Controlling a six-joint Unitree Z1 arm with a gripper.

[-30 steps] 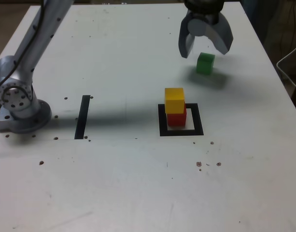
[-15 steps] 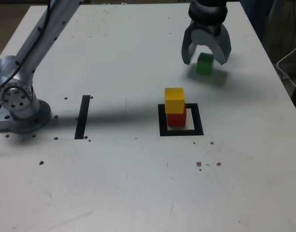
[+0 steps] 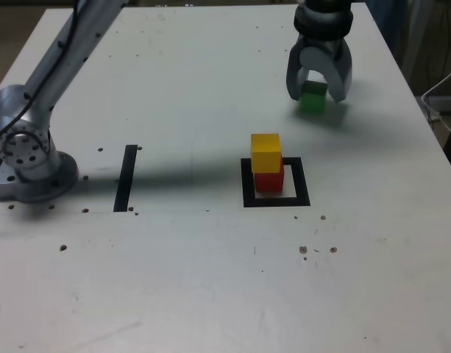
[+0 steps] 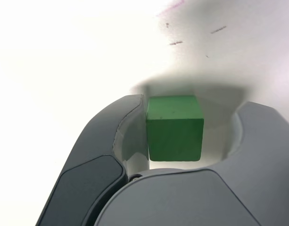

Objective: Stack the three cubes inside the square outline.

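Gripper (image 3: 318, 94): jaws straddle the green cube (image 3: 312, 98), gap visible on one side, not yet clamped.
Stack: yellow cube (image 3: 265, 151) on red cube (image 3: 269, 181), inside square outline (image 3: 248, 184).
Risk: uneven jaw contact may skew the cube.

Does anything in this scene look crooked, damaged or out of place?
One small thing: the yellow cube sits on the red cube shifted toward the exterior view's left, so the stack inside the square outline is not flush. The green cube lies outside the outline, between the gripper jaws. Nothing looks damaged.
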